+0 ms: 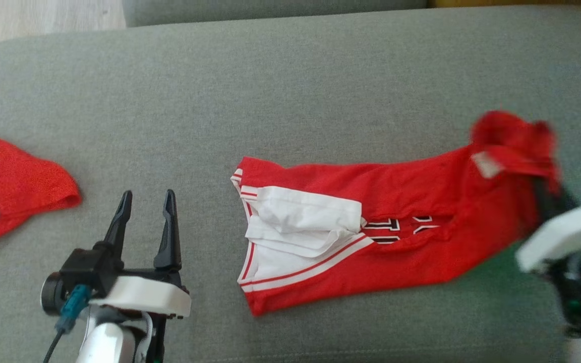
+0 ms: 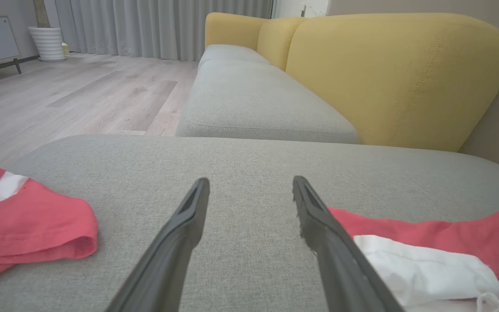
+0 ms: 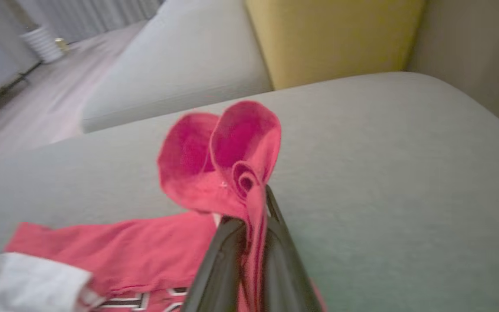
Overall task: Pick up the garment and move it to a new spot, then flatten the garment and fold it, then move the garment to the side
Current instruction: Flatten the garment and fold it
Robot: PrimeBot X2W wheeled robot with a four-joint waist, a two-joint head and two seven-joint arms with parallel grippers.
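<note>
A red garment (image 1: 401, 222) with white panels and black lettering lies stretched across the grey cushion (image 1: 290, 80). Its right end (image 3: 228, 160) is lifted and bunched, and my right gripper (image 3: 254, 225) is shut on that red cloth. In the head view the right gripper (image 1: 545, 196) sits at the garment's right end, blurred. My left gripper (image 1: 147, 201) stands open above bare cushion, left of the garment's white hem (image 1: 300, 222). The left wrist view has the open left gripper (image 2: 249, 190) over grey fabric, with the garment (image 2: 427, 255) to its right.
A second red and white garment (image 1: 13, 186) lies at the cushion's left edge, also in the left wrist view (image 2: 28, 225). Beyond the cushion stand a grey sofa seat (image 2: 254, 99) with a yellow backrest (image 2: 396, 73) and a wooden floor (image 2: 67, 95).
</note>
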